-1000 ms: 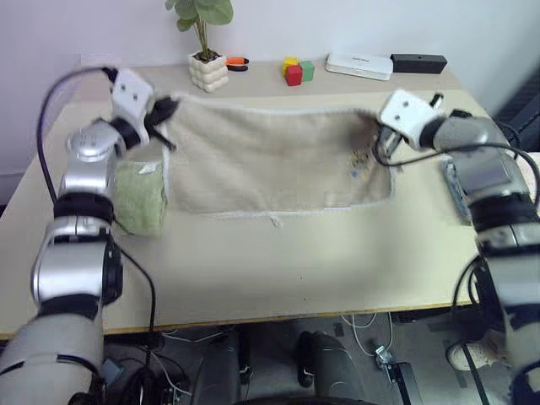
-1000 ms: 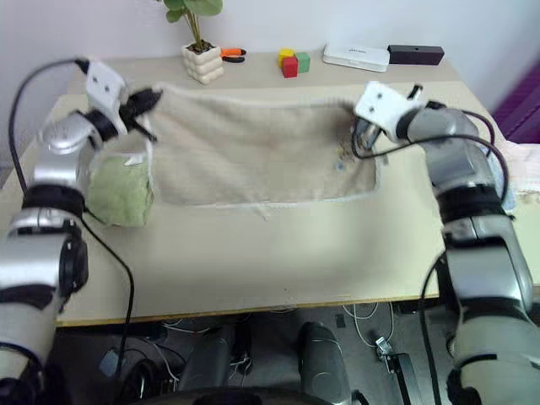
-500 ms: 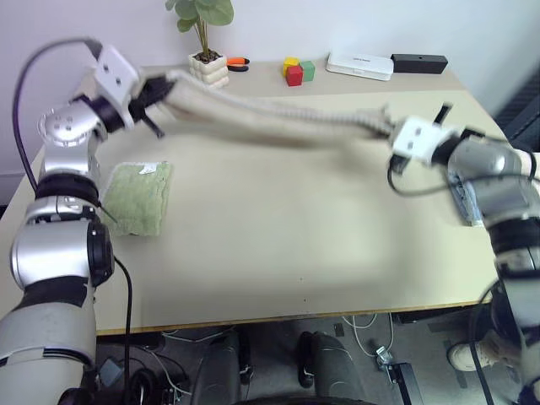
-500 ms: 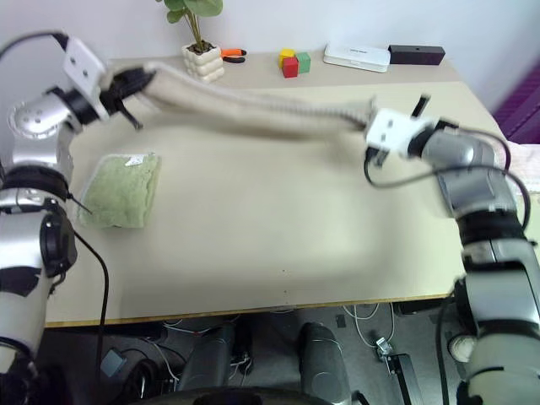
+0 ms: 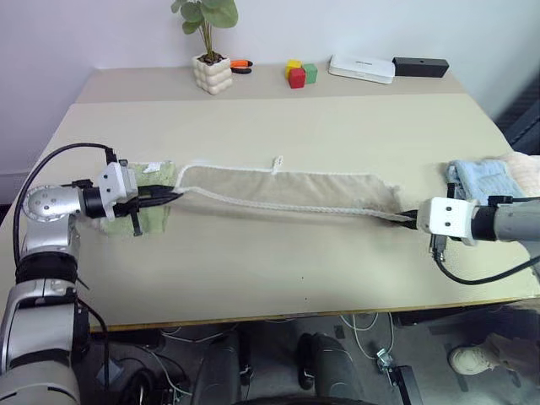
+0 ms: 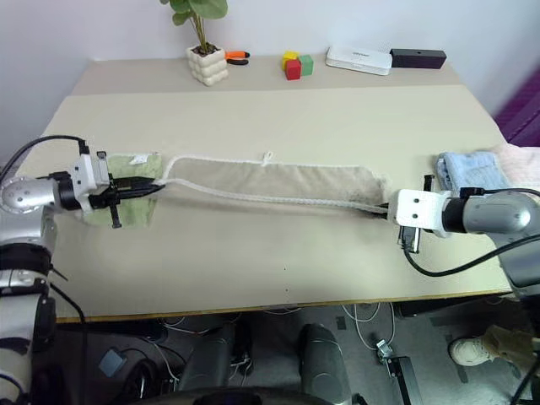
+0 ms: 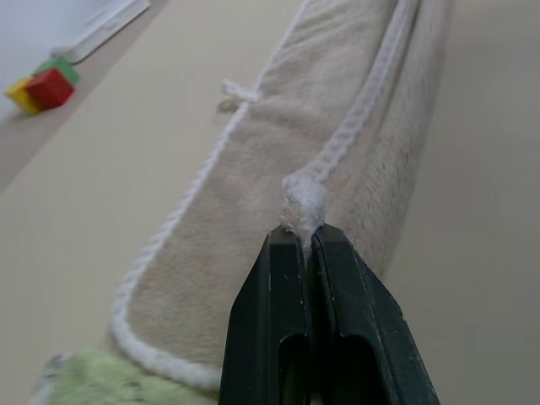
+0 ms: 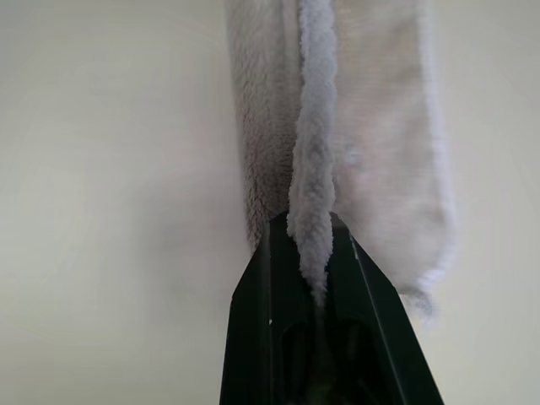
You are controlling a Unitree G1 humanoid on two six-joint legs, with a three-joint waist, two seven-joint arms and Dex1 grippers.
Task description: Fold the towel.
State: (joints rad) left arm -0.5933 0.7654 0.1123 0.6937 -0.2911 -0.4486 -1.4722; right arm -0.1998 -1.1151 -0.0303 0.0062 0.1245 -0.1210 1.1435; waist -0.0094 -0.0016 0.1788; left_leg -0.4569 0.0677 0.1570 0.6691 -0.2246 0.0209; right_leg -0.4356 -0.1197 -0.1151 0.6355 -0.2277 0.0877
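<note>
The beige terry-cloth towel with whitish corded edging (image 5: 287,190) lies stretched in a long, narrow band across the middle of the pale tan table (image 5: 278,126), doubled over on itself, with a small loop tag poking up from its far edge. The pile looks soft and nubby; the cord along the near edge is a thick twisted rope of white.

At one end the left gripper (image 5: 173,197) has its two black fingers pressed together on the corner, a puff of white cord bunched right at the tips in the left wrist view. At the other end the right gripper (image 6: 386,212) pinches the opposite corner the same way, the fluffy cord running straight down between its fingers.

Just beside the left gripper sits a folded green towel, fuzzy and thick (image 5: 156,211). Near the right arm, at the table's edge, rests a folded light blue towel (image 5: 483,179).

Along the back: a leafy plant in a knobbly white pot (image 5: 211,72), red, yellow and green blocks (image 5: 297,72), a flat white box (image 5: 361,67) and a black bar-shaped box (image 5: 419,65). No lettering is readable on any of them.
</note>
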